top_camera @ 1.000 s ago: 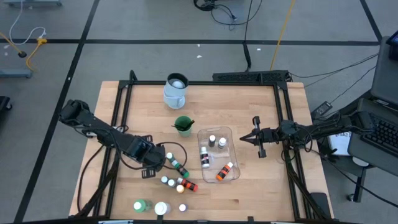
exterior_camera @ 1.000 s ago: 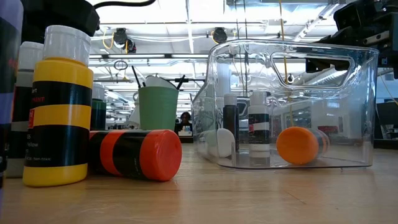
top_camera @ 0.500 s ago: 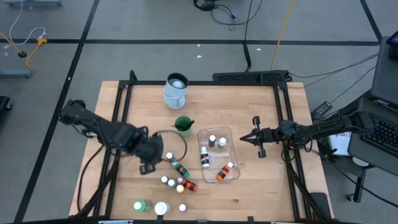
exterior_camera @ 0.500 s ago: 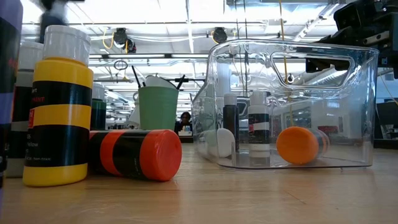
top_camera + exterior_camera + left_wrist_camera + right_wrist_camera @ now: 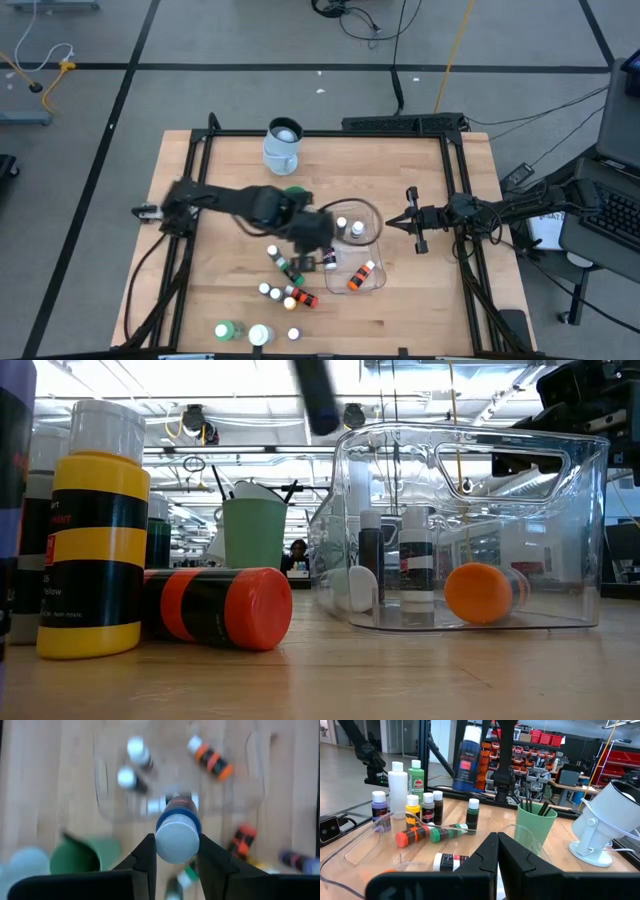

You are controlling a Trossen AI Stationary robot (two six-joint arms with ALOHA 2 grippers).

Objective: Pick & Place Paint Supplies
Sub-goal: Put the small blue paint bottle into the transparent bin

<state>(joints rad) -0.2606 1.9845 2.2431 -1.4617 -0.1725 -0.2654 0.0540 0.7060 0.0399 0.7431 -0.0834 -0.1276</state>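
Note:
My left gripper (image 5: 315,243) hangs over the left part of the clear tub (image 5: 375,215), shut on a blue, white-capped paint bottle (image 5: 176,837). The right wrist view shows that bottle (image 5: 467,760) in the air. Inside the tub are several small bottles (image 5: 361,274). More bottles (image 5: 287,268) stand or lie on the wood near the front, with a green bottle (image 5: 228,330) and a white jar (image 5: 260,335). The green brush cup (image 5: 254,532) stands behind them. My right gripper (image 5: 392,222) waits shut at the tub's right side. My left gripper pinches the blue bottle between its two fingers (image 5: 148,857), at its upper part by the white cap (image 5: 161,827). The fingers come from above, slanting down, and lie along the bottle. The bottle hangs cap-up, slightly tilted, clear of the table and above the tub.
A pale jug (image 5: 282,145) stands at the far middle. A yellow bottle (image 5: 97,530) and a lying orange one (image 5: 220,608) sit close to the low camera. Black frame rails (image 5: 195,160) run along the table's left and right sides.
My left gripper has risen from the bottle cluster at the near left and swung toward the table's right, over the tub's left part, tipping steeper. The blue bottle has gone with it, lifted clear of the table.

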